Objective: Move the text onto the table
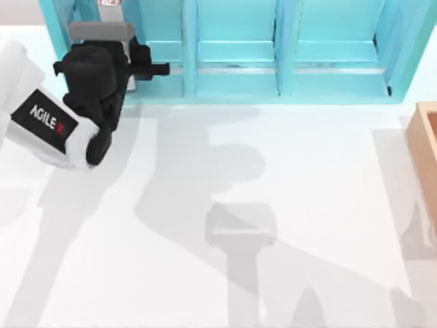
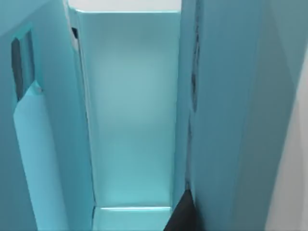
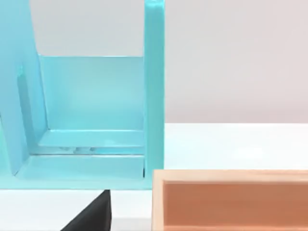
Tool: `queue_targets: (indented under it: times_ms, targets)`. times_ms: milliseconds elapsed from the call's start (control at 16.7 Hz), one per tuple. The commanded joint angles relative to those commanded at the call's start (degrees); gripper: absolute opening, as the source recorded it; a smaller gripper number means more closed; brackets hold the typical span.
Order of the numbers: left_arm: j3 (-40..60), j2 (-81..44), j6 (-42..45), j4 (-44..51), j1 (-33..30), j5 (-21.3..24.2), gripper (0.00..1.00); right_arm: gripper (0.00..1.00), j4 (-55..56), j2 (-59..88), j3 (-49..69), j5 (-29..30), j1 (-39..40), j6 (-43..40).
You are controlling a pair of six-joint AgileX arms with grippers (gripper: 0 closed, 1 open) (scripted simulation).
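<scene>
Where the left arm reaches into the leftmost bay of the light-blue shelf (image 1: 287,75), the text (image 1: 109,3) shows as little more than a sliver of its red-and-white mark at the top edge of the top view, just beyond the arm's grey and black wrist parts. It sits in that bay at the table's far left, off the white table (image 1: 273,205) itself. The left gripper (image 1: 109,48) covers nearly all of it from above, so how the text stands in the bay cannot be made out.

In the left wrist view, teal walls crowd close on both sides of a narrow slot, with a dark piece of the left gripper (image 2: 180,216) at the base of one wall. Which of these teal faces belongs to the text and which to the shelf cannot be told, nor whether this gripper is open, closed or holding anything.

The shelf's upright dividers hem in the bay on either side. The other two bays lie to the right along the table's far edge. A tan wooden box (image 1: 427,157) stands at the right edge, well apart from the text.

The right gripper (image 3: 94,214) appears as a dark wedge near the wooden box (image 3: 231,202) and the shelf's right end (image 3: 154,96); its opening cannot be judged.
</scene>
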State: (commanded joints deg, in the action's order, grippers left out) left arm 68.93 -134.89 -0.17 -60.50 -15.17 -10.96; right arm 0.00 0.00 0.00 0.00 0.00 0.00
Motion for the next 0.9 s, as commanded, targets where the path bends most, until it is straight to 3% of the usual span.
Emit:
queue_targets:
  times_ms: [480, 900]
  targets:
    - [-1.8, 4.0, 0.0, 2.5, -1.2, -0.6, 0.00, 1.00, 0.0, 0.0, 0.0, 0.0, 0.0, 0.0]
    - [-13.0, 31.1, -0.3, 18.3, -5.5, -5.1, 0.00, 1.00, 0.0, 0.0, 0.0, 0.0, 0.0, 0.0]
